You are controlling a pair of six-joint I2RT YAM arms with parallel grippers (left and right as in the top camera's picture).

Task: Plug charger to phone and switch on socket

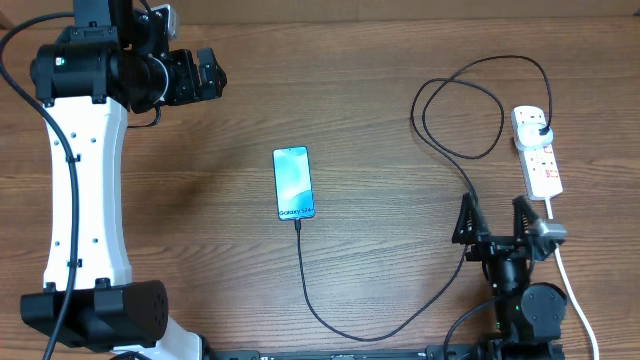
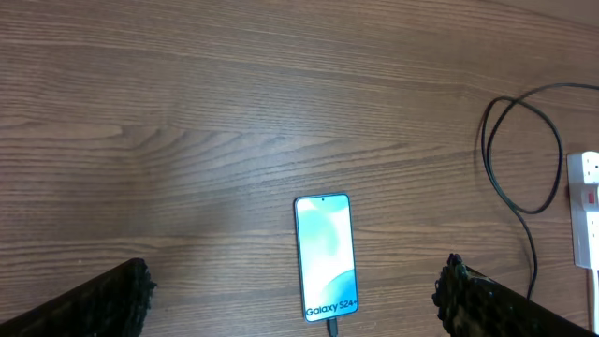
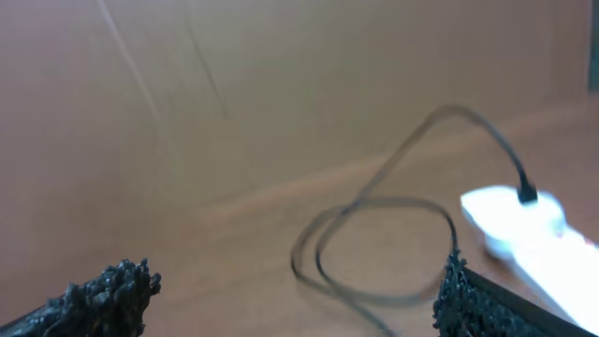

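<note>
The phone (image 1: 293, 183) lies flat mid-table, blue screen up, with the charger's (image 1: 330, 325) small tip in its near end. The thin black cable runs right, loops, and ends in a black plug (image 1: 540, 130) seated in the white socket (image 1: 543, 165) at the right. My left gripper (image 1: 213, 75) is open, high at the far left, away from everything. The left wrist view shows the phone (image 2: 327, 256) between and beyond its open fingers (image 2: 117, 300). My right gripper (image 1: 497, 216) stands open just near of the socket, holding nothing; its view shows the blurred cable loop (image 3: 374, 239) and the socket (image 3: 524, 225).
The socket's thick white cord (image 1: 566, 272) runs down past the right arm's base. The left arm's white body (image 1: 85, 180) lies along the left side of the wooden table (image 1: 180, 220).
</note>
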